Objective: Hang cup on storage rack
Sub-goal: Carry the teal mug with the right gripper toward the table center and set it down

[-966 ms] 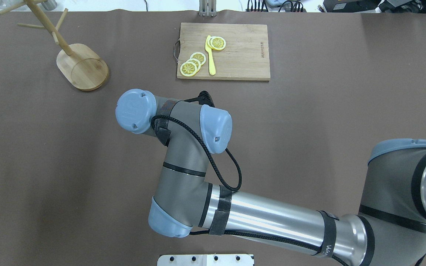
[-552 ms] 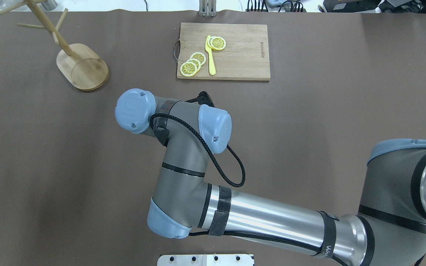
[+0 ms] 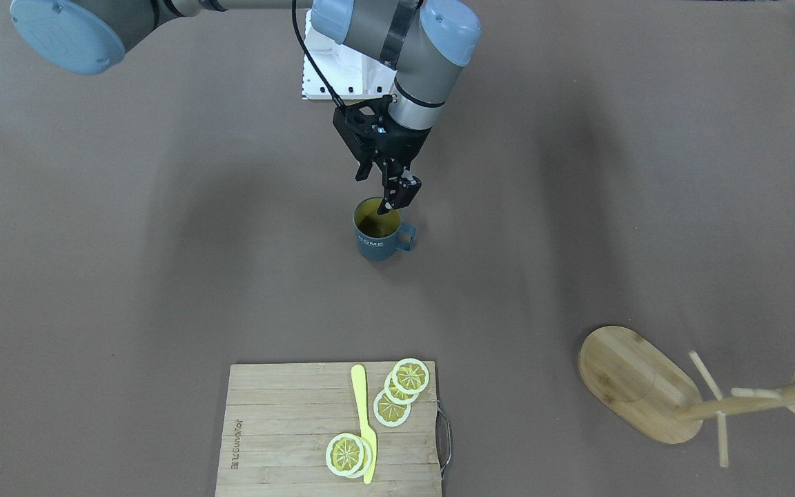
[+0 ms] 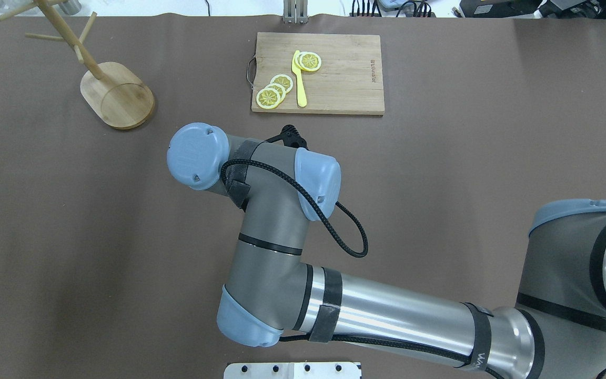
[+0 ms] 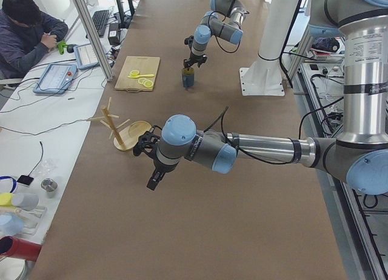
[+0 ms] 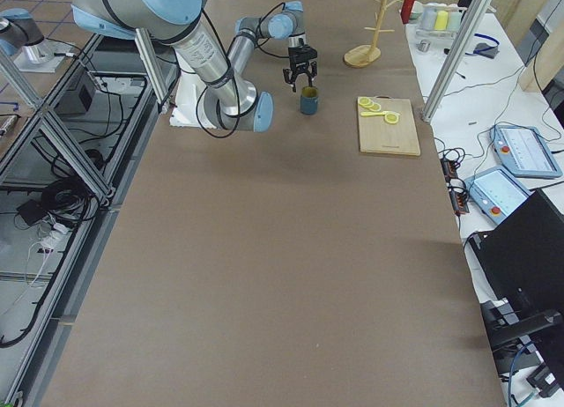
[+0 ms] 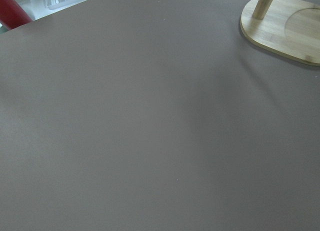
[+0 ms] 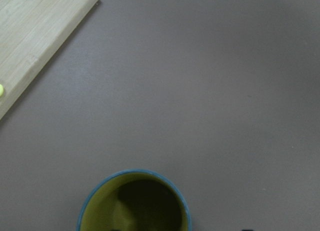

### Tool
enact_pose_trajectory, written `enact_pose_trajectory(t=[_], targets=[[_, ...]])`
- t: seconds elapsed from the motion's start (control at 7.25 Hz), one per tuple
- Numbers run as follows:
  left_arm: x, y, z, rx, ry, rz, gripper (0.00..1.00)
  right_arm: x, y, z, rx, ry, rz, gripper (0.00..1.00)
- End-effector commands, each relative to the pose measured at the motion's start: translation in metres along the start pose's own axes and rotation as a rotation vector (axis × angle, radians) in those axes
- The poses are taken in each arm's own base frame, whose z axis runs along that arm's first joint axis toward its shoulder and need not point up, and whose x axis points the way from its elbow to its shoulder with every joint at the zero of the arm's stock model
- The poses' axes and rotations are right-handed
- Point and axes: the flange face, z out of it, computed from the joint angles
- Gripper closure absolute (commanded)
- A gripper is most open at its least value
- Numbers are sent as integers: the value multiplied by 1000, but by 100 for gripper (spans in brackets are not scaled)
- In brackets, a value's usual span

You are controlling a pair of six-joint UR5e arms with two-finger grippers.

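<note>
Here, the fingers (image 3: 401, 190) of the right gripper (image 3: 380, 188) hang spread over the cup (image 3: 377, 238), one tip right at the yellow rim. The stance looks meant to pinch the cup's wall, though nothing is gripped yet. The cup stands upright on the worktop (image 3: 163, 241) near the middle, just out from the robot's base. Its mouth faces up, so its long axis runs vertical. The loop handle points toward the robot's left, the side where the storage rack (image 4: 119, 96) waits, and the white "HOME" lettering faces away from the robot. A hold on the wall would likely leave that handle free to slip over a peg. The rack stands upright well apart from the cup, toward the far left corner, with nothing on its pegs. At the far edge, a cutting board (image 4: 345, 79) carries lemon slices (image 4: 274, 90) and a yellow knife (image 4: 299, 79). The left gripper (image 5: 153, 178) hovers well above the worktop near the rack's base. Whether its fingers are spread cannot be told.
</note>
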Motion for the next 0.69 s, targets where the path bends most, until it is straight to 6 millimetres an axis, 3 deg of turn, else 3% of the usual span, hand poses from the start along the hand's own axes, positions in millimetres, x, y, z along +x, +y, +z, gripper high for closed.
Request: enact_pose_trajectory(t=[0.0,0.14,0.41,0.55], targets=[[3,-3,-4,9,-1,9,1,20,-45,-19,-38,-71,-112,0],[7,-7,-8,43,-4,40,1,29,-71,-19,-35,-93,-187,0],[26,-16,-12,151,-3,156,1,62,-150,-14,-65,-111,-392,0],[52,-25,0,159,67,155,1,78,-193,-13,-78,-113,-458,0]])
